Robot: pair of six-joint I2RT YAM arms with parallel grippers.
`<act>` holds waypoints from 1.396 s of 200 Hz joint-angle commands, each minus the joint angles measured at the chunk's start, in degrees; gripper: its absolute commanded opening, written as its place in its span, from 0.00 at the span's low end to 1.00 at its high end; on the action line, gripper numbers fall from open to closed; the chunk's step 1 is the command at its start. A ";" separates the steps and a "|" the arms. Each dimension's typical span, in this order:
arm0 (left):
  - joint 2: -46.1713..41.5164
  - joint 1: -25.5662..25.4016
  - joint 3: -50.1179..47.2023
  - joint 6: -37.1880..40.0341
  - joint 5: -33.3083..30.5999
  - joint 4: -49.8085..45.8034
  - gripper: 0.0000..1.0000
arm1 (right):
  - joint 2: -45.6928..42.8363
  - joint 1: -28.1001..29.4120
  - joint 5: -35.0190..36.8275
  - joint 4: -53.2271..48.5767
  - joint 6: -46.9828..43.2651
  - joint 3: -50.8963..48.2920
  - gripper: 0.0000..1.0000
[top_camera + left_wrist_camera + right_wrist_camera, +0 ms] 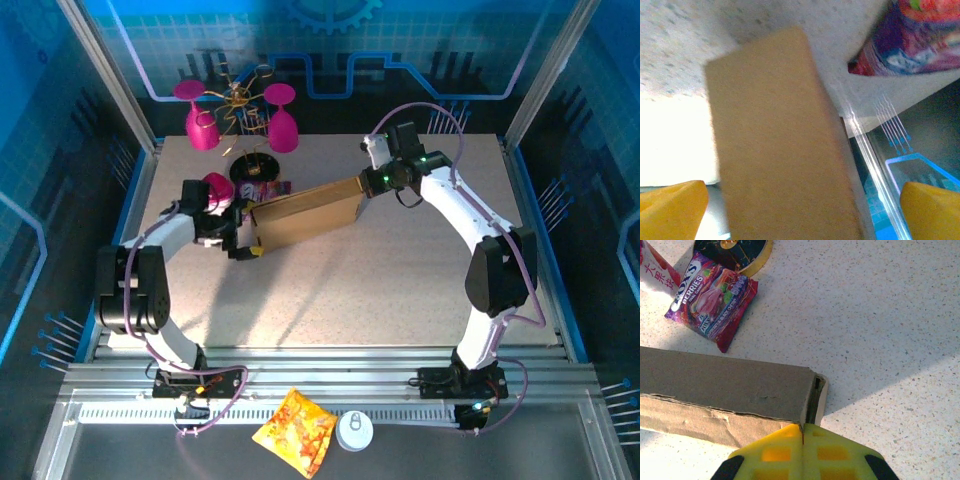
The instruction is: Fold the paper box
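Observation:
The paper box (305,215), a long flat brown cardboard mailer, lies slantwise in the middle of the table. My left gripper (246,243) is open at its left end. In the left wrist view the box (775,150) runs up between the two yellow fingers (670,210), which stand well apart on either side of it. My right gripper (368,183) is at the box's right end. In the right wrist view its yellow fingers (775,455) are pressed together, shut on a thin cardboard edge, and the tip (802,432) touches the box's end corner (812,400).
A purple snack packet (712,300) lies just behind the box, next to a black round base with a gold rim (245,167). A gold stand holds pink glasses (283,128) at the back. An orange-yellow snack bag (295,430) and a white round lid (354,431) lie in front of the arm bases.

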 commanded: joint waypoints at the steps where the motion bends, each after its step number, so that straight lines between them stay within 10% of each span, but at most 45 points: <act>1: -2.45 1.64 -3.34 -9.27 2.66 4.91 0.99 | 1.23 0.72 1.08 -1.82 -0.44 1.30 0.00; 29: -6.75 3.16 -8.63 -19.72 -0.76 14.12 0.99 | 1.79 0.99 1.25 -2.20 -0.15 2.29 0.00; 74: -19.12 5.92 -4.35 -10.43 -12.46 -4.48 0.94 | 2.76 0.84 1.86 -3.88 -0.07 3.95 0.00; 133: -23.24 3.73 13.28 40.03 -21.02 -28.14 0.39 | 4.76 0.86 2.15 -6.42 0.21 6.91 0.00; 191: -17.54 -1.15 21.02 77.24 -28.01 -31.52 0.18 | 6.36 0.14 1.48 -8.88 -0.46 9.49 0.00; 279: -11.03 -13.50 24.83 96.34 -42.21 -31.46 0.47 | 8.89 -0.51 0.45 -11.06 -0.17 12.41 0.00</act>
